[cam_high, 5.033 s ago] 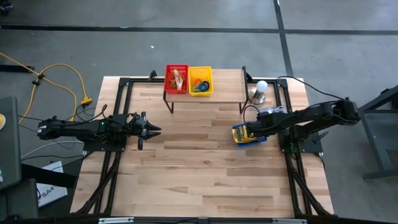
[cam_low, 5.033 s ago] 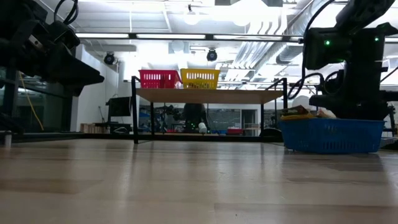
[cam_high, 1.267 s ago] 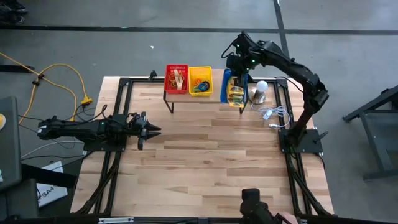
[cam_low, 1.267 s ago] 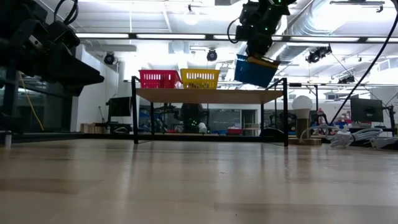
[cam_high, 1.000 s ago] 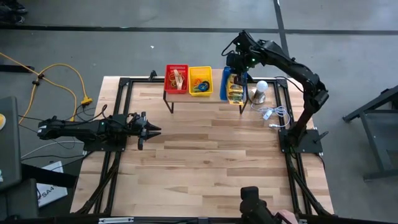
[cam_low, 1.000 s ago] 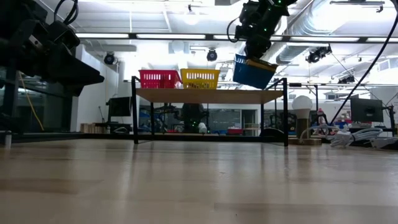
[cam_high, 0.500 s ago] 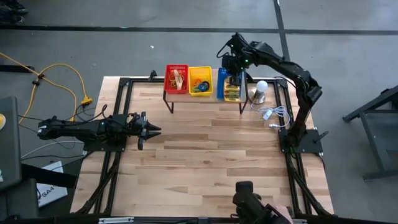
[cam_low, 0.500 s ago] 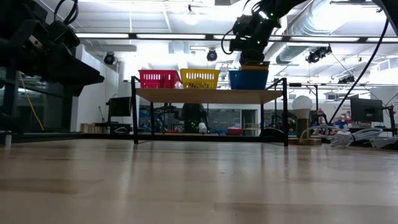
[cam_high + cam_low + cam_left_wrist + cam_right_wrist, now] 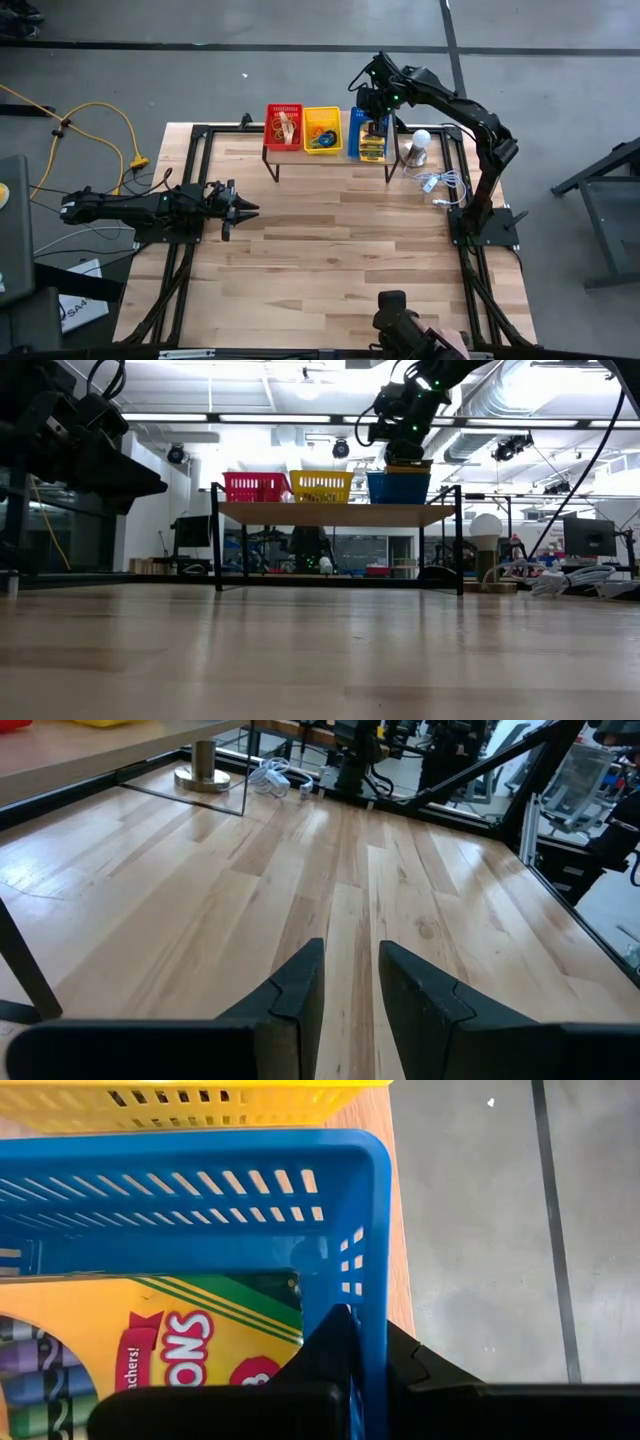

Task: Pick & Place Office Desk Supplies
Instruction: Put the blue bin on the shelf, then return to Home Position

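A blue basket (image 9: 368, 135) stands level on the raised wooden shelf (image 9: 305, 160) at the table's far side, right beside a yellow basket (image 9: 322, 130) and a red basket (image 9: 284, 127). A yellow-and-green crayon box (image 9: 150, 1340) lies inside the blue basket. My right gripper (image 9: 368, 1325) reaches down over the basket's far end and is shut on its wall. My left gripper (image 9: 350, 985) waits low at the table's left side, open with nothing between its fingers. My right gripper pinches the blue basket's far end wall (image 9: 372, 1270) near the middle of that wall. One finger (image 9: 328, 1342) is inside the basket and one finger (image 9: 412, 1352) outside. The fingers slant down from above. The basket sits level with its bottom on the shelf.
A white bulb on a metal base (image 9: 419, 146) stands just right of the shelf, with a tangle of white wire (image 9: 440, 183) nearer. The red basket holds tan bands, the yellow one small coloured items. A dark object and a person's hand (image 9: 415, 335) show at the near edge.
My right gripper has gone up, toward the table's far side and a little left, with the blue basket. The basket stood on the table's right side; now it stands level on the shelf beside the yellow basket. The gripper has shut.
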You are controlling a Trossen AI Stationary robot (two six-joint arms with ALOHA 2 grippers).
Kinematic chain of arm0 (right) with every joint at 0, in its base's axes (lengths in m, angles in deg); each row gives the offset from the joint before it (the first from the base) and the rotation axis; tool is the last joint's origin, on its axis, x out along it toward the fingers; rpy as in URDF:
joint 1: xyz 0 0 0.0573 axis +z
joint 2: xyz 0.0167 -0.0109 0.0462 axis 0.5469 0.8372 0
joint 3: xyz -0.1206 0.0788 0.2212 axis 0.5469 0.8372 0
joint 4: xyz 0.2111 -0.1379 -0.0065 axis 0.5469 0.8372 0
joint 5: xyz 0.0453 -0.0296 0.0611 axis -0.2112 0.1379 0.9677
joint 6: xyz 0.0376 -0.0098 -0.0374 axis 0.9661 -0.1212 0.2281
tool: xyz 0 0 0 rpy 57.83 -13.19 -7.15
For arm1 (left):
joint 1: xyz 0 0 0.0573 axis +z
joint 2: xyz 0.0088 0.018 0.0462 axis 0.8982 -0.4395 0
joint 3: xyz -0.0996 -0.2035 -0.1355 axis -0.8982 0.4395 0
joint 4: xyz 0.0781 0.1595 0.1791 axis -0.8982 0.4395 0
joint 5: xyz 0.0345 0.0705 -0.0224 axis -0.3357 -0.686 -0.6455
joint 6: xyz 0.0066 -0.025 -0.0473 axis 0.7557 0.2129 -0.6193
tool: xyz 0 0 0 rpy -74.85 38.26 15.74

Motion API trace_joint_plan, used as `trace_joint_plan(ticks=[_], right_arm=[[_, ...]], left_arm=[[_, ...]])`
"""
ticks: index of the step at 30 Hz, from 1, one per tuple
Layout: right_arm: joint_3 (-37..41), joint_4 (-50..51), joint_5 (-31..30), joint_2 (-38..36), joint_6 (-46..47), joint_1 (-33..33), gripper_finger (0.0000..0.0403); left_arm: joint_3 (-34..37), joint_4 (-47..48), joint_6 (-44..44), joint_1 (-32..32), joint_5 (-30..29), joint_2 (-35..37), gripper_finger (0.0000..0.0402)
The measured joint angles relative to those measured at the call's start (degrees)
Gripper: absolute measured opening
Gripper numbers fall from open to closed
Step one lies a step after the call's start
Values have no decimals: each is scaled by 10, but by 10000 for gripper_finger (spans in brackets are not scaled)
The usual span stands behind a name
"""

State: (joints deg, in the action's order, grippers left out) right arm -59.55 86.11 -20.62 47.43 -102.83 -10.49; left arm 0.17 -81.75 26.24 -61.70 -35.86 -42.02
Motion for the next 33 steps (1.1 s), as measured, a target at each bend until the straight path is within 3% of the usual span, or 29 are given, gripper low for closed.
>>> trace_joint_plan(ticks=[16, 33], right_arm=[[0, 0, -2, 0, -1, 0, 73], [0, -12, 7, -12, 16, 1, 80]], left_arm=[[0, 0, 0, 0, 0, 0, 95], [0, 0, 0, 0, 0, 0, 95]])
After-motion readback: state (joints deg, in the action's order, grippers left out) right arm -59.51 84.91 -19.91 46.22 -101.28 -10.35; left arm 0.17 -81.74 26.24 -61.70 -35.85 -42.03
